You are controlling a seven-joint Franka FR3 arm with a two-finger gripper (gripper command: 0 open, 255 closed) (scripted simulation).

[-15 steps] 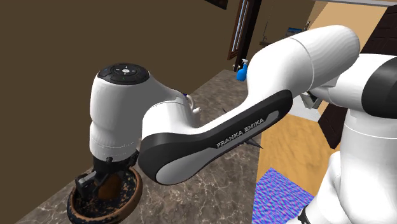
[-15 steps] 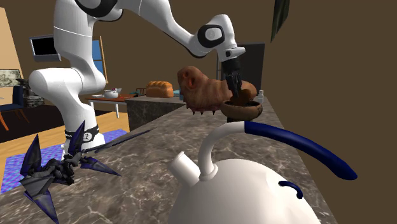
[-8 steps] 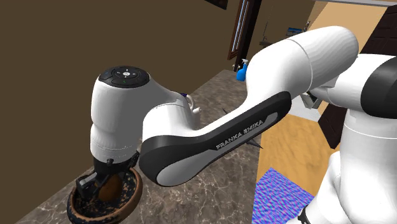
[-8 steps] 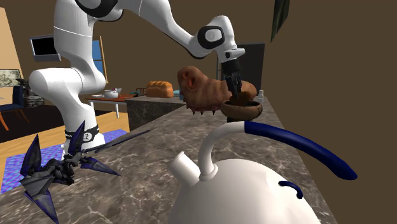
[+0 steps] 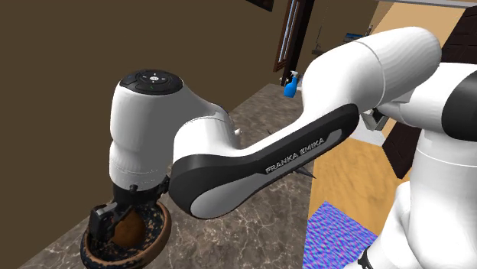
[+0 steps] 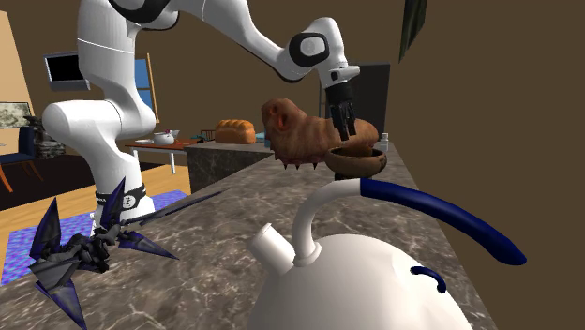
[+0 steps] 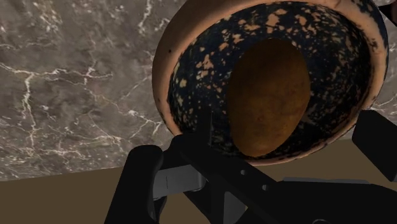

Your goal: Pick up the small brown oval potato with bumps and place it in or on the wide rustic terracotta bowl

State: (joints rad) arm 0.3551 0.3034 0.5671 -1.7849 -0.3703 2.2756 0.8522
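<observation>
The small brown oval potato is lying inside the wide terracotta bowl with the black-speckled inside, so the placing looks done to me. The all-black two-finger gripper is hanging right over it with its fingers spread apart on either side of the potato, gripping nothing.

Here's what I'd be worrying about if I were you. Those fingers are sitting low, down around rim level in the shoulder view, so any sideways drift while you're pulling out is probably going to clip the rim or roll the potato. The bowl is also sitting near the edge of the grey-brown veined marble counter, so a knock could be shoving it toward the drop. Going straight up looks safest.

As for writing, the white arm is showing "FRANKA EMIKA" lettering in white on its dark side panel. I'm not reading anything else.
</observation>
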